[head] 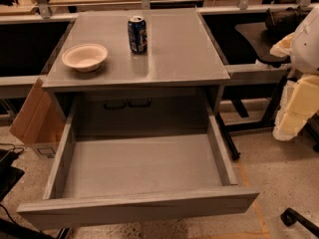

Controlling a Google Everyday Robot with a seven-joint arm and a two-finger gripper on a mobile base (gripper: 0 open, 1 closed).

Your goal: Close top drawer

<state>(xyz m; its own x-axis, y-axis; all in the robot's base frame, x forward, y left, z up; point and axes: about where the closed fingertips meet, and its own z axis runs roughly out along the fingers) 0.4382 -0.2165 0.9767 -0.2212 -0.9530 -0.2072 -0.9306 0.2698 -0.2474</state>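
Note:
The top drawer [139, 166] is pulled far out of the grey cabinet. Its wide grey tray is empty, with low side walls. Its flat, handle-less front panel [137, 207] is nearest the camera, at the bottom of the view. My gripper hangs at the right edge as white and cream segments. Its fingers are open one above the other, to the right of the drawer's right wall and well apart from it, holding nothing that I can see.
On the cabinet top [189, 54] stand a blue drink can [137, 34] and a white bowl [84, 57]. A cardboard box [32, 116] leans at the left. A black table leg [229, 138] and a chair castor [294, 218] are on the floor at the right.

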